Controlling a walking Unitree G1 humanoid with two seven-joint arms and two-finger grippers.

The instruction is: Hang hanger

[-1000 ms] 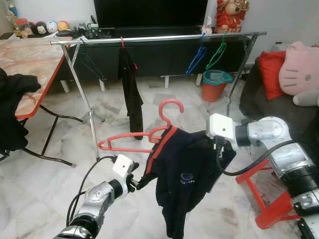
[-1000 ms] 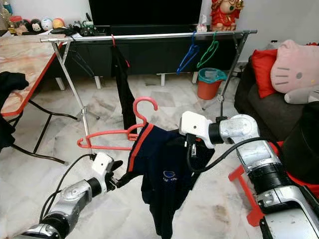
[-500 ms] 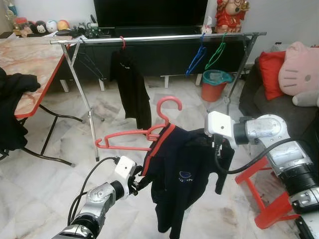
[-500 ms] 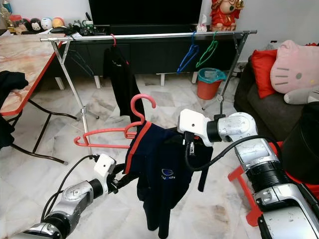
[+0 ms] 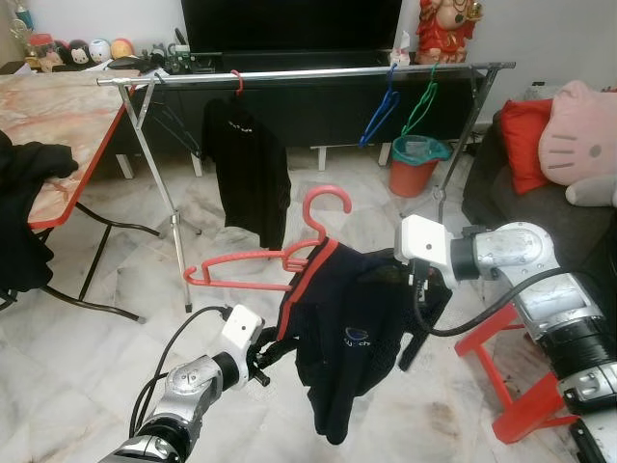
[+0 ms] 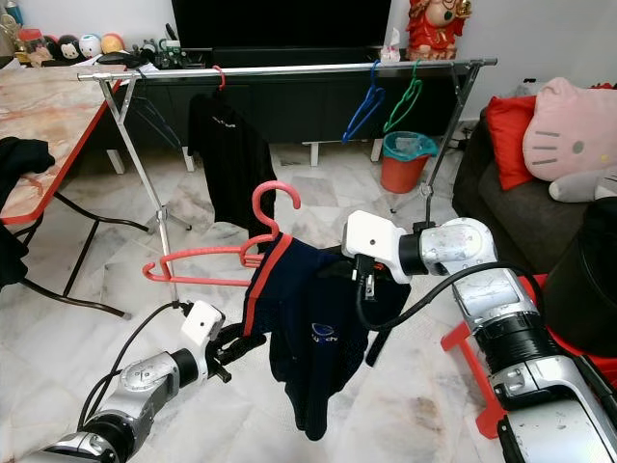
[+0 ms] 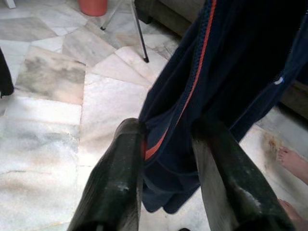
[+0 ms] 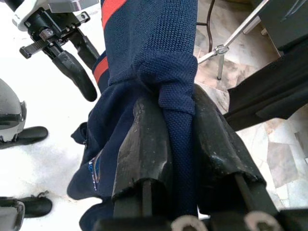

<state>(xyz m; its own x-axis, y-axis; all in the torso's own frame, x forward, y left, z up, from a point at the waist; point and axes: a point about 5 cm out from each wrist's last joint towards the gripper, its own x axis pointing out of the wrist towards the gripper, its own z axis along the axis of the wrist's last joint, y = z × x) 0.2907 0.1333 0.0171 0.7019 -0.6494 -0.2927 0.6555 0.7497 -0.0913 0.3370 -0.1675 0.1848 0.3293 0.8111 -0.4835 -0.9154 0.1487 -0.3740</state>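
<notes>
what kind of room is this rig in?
Likely a home living room: a big TV on a low cabinet, a sofa with a plush cushion, and a clothes rack on the marble floor.

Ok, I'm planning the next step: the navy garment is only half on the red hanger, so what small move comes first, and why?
Probably the left gripper, its fingers around the navy red-trimmed garment, should draw that edge toward the bare arm of the red plastic hanger. The right gripper already pinches the other side.

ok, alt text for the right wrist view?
The right pincer is clamped on a fold of a navy shirt with a red stripe. The left pincer is beside the shirt, above pale marble floor.
</notes>
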